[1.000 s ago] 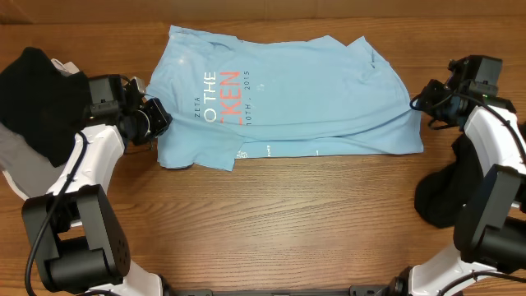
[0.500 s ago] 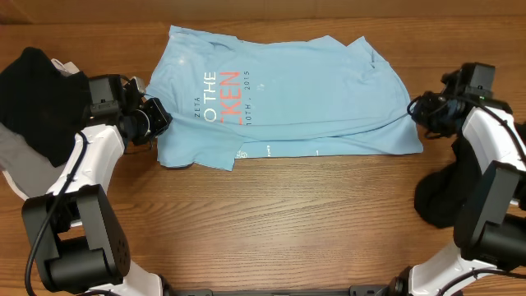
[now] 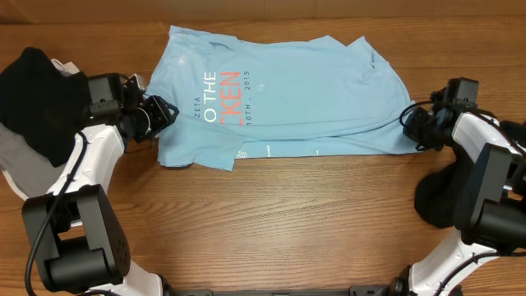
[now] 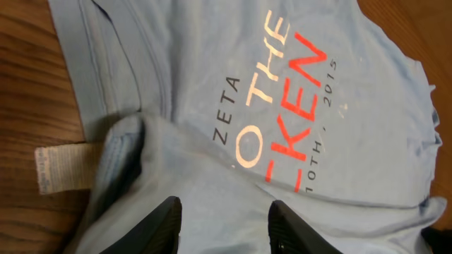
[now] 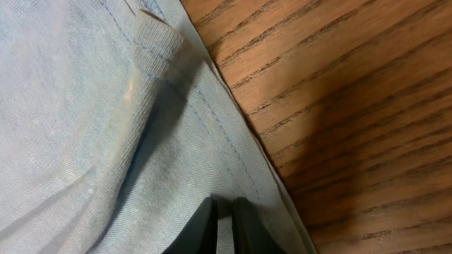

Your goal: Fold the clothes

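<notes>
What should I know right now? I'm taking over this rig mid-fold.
The left end effector is open over the left edge of the light blue T-shirt, gripping nothing.
The right end effector is shut, pressing on the shirt near its right hem, holding nothing.
The shirt lies across the far middle of the table. Its print is cut off at a crease, so one fold looks made.
A black garment sits far left and a dark garment at right, both bunched.
Left to do: finish folding the shirt, then the other clothes.

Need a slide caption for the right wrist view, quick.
Right gripper presses on the light blue shirt near its hemmed edge, wooden table alongside.
</notes>
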### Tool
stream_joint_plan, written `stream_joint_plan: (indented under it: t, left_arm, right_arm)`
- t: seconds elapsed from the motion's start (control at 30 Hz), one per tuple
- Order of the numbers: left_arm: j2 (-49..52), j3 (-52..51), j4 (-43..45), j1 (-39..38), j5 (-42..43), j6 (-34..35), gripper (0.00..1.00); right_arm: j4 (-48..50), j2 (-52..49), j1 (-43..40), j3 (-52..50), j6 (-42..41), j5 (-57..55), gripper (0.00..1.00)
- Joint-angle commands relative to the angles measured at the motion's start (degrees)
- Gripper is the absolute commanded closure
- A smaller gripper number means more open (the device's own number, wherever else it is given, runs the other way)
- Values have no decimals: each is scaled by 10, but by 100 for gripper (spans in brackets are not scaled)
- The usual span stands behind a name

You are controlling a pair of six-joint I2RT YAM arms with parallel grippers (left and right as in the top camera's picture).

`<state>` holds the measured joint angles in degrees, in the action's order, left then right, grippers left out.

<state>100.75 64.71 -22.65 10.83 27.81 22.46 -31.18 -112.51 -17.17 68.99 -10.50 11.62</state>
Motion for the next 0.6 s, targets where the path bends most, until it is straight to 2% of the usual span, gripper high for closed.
stream_joint_plan:
  t: [0.0, 0.13, 0.2, 0.27, 0.47, 0.57]
  left_arm:
    - [-13, 8, -7, -45, 28, -79, 54]
    - [-15, 8, -33, -167, -92, -151, 53]
    - [-14, 8, -35, -239, -149, -153, 56]
    - [-12, 7, -31, -299, -169, -152, 57]
    - [47, 7, -29, -333, -190, -152, 60]
    - [73, 7, -29, -333, -236, -152, 61]
  right_arm:
    - [0, -26, 3, -5, 0, -4, 88]
    - [-5, -26, 3, -5, 0, -4, 88]
    - [-6, -26, 3, -5, 0, -4, 88]
    - [-6, -26, 3, -5, 0, -4, 88]
    - [-7, -26, 3, -5, 0, -4, 88]
    - [-8, -26, 3, -5, 0, -4, 88]
